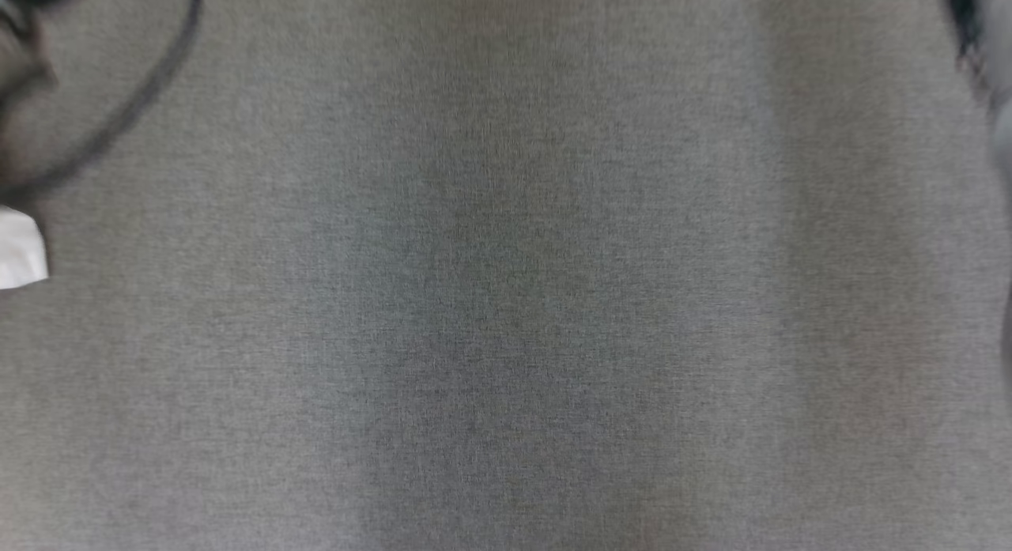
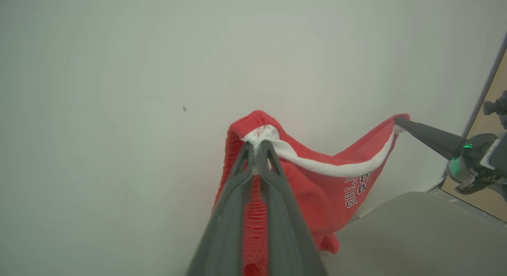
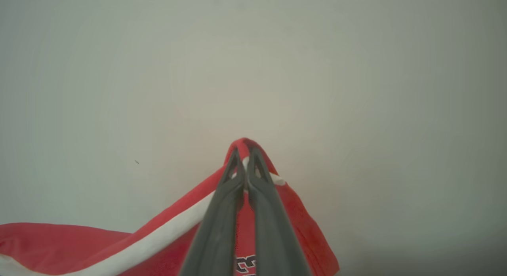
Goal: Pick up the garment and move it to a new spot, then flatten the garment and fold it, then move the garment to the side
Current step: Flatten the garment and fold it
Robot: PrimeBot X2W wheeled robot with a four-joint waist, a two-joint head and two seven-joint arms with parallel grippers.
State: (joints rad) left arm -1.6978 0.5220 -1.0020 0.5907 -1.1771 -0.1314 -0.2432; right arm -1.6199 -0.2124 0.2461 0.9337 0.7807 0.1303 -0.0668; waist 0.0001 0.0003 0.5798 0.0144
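The garment (image 2: pixel 317 185) is red with a white band and dark lettering, and it hangs in the air stretched between both grippers. In the left wrist view my left gripper (image 2: pixel 257 147) is shut on one top corner, with red knit fabric caught between its fingers. The right gripper (image 2: pixel 398 121) pinches the other corner at the right of that view. In the right wrist view my right gripper (image 3: pixel 244 155) is shut on the garment (image 3: pixel 158 232), whose white band runs down to the left. The garment's lower part hangs toward the grey table (image 2: pixel 416 236).
A plain pale wall (image 2: pixel 158 70) stands behind the garment. The head view looks down on the grey cloth-covered table (image 1: pixel 506 298), with a dark cable (image 1: pixel 150 84) and a white object (image 1: pixel 20 250) at its left edge. A tan panel (image 2: pixel 495 181) stands at the right.
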